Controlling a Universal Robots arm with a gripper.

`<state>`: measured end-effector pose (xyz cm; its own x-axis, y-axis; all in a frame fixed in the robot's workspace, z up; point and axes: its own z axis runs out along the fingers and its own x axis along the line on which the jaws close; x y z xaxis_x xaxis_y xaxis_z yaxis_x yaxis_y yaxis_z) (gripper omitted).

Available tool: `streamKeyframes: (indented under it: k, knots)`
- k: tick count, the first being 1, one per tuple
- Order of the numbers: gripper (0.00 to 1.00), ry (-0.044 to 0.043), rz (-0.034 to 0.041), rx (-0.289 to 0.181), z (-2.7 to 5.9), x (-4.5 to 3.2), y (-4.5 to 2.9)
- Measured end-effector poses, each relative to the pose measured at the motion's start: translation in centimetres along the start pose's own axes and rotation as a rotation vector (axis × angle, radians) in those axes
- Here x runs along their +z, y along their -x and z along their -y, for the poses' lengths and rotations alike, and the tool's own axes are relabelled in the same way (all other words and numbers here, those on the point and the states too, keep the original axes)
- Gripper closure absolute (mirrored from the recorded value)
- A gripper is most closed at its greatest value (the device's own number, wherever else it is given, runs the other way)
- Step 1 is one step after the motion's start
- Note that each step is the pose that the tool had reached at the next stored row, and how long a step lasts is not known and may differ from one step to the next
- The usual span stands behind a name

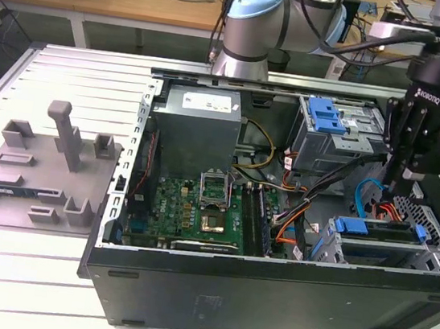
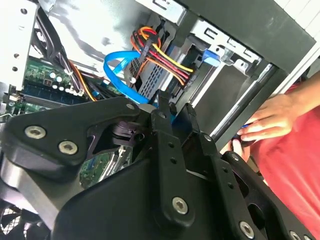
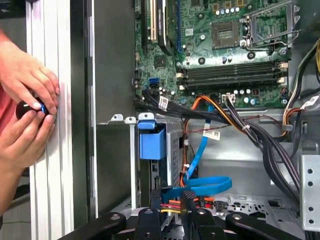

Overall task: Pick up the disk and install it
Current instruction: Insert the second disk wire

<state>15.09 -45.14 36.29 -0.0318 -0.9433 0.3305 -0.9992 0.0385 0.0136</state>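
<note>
Exterior view — gripper (image 1: 401, 187) above drive cage (image 1: 380, 242), disk placement unclear

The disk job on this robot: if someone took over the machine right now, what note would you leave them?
Claw: low inside the open computer case, at the exterior view's right, just above the drive cage. It grips nothing.
Disk: appears to sit in that cage, blue bracket showing.
Done: the disk looks to be in its slot.
Left: confirm that it is fully seated; that cannot be seen.
Note: a person's hands are beside the case, holding a small dark object.
</note>
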Motion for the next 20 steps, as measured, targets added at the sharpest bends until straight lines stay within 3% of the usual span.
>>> streamKeyframes:
  k: [5,20]
  knots:
    - [0.7,0.0256,0.0009,0.073,-0.01,0.0,-0.01]
    - [0.7,0.0271,-0.004,0.079,0.0,0.23,-0.15]
